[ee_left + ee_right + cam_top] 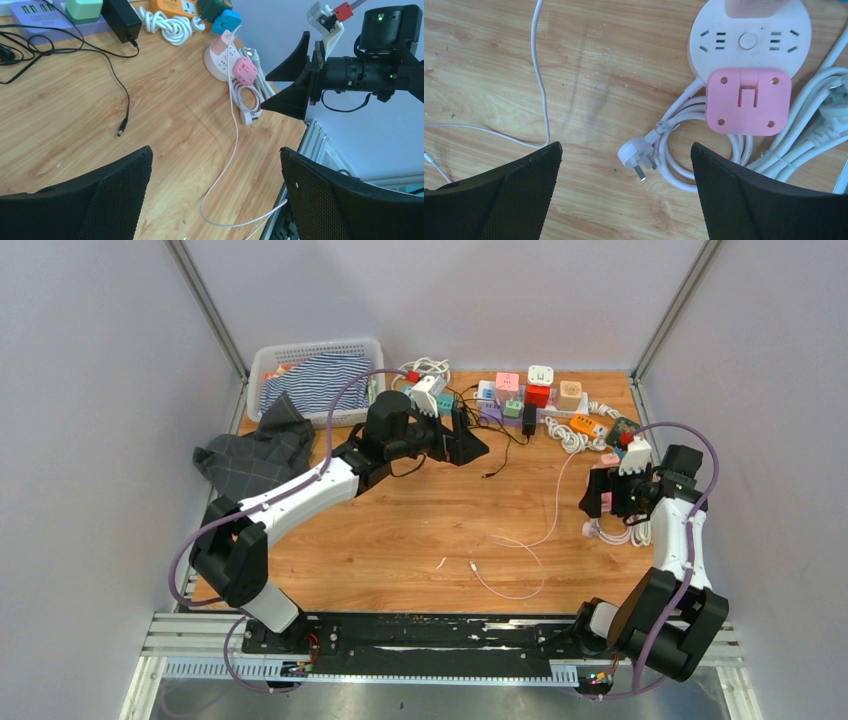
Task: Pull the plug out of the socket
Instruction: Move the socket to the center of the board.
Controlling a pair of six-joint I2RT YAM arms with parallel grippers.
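A round pale socket (pixel 749 37) lies near the table's right edge, with a square pink plug (pixel 748 102) seated on its near side. Both show in the left wrist view too, the socket (pixel 220 57) and the plug (pixel 245 70). My right gripper (pixel 626 147) hovers open just short of the plug, nothing between its fingers; in the left wrist view the right gripper (pixel 263 91) points at the plug. My left gripper (pixel 215 152) stands open and empty over mid-table, facing right. In the top view the left gripper (pixel 478 450) is far from the right gripper (pixel 592 495).
A loose white three-pin plug (pixel 636 152) on a coiled white cord (pixel 724 150) lies beside the socket. A thin pink cable (pixel 232 140) runs across the wood. Power strips and cube adapters (pixel 530 395) line the back. A white basket (pixel 262 365) and a dark cloth (pixel 255 455) sit at the left.
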